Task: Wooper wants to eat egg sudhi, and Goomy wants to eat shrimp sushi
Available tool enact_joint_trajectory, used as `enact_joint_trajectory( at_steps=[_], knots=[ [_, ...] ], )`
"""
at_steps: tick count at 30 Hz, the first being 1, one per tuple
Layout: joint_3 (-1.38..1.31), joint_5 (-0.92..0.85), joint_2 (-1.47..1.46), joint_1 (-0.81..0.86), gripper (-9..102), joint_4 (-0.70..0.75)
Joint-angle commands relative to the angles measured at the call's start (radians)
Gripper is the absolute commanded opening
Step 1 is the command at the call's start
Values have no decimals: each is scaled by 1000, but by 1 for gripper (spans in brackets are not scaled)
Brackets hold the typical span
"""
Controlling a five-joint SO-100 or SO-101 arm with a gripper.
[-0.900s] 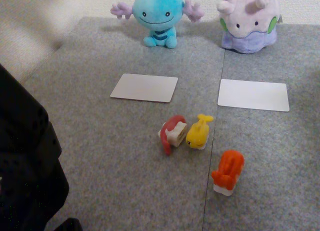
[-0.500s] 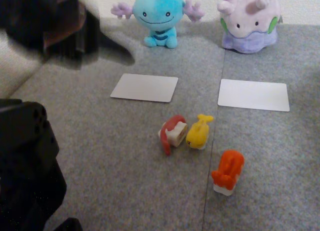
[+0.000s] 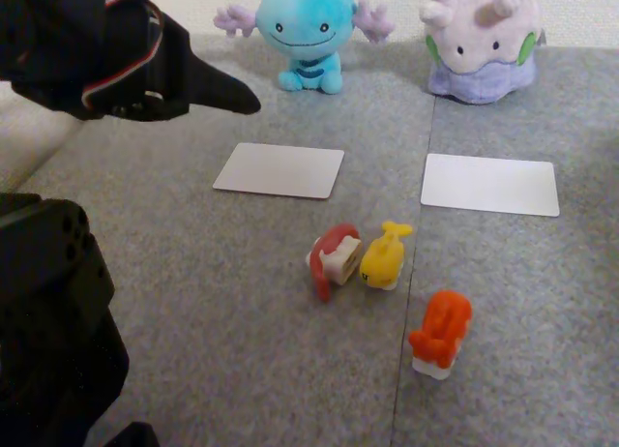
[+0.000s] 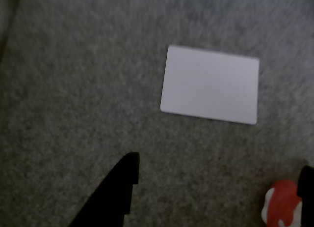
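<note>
Your tool [image 4: 216,192] hangs spread apart and empty over the grey mat [image 3: 193,273]. The egg sudhi [image 3: 384,258] lies mid-mat beside the red-and-white piece [image 3: 333,256]; the shrimp sushi [image 3: 440,335] sits nearer the camera.

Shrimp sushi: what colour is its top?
Bright orange top on the shrimp sushi, white base; clearest in the fixed view.

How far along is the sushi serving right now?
Nothing is served yet. The egg sushi and shrimp sushi lie on the carpet, and both white cards, one before Wooper and one before Goomy, are bare. In hand: the gripper hangs above the carpet near the left card, holding nothing. Left: picking up and delivering both pieces.
</note>
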Motion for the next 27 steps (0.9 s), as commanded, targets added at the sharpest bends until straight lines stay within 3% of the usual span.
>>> enact_joint_trajectory(
  at_steps=[1,9,21,27],
  knots=[
    [-11,-9,12,-3,37,-15],
    [-86,-14,2,71,38,-6],
    [-463,-14,-296,149,37,273],
    [-618,-55,-477,268,37,410]
  ],
)
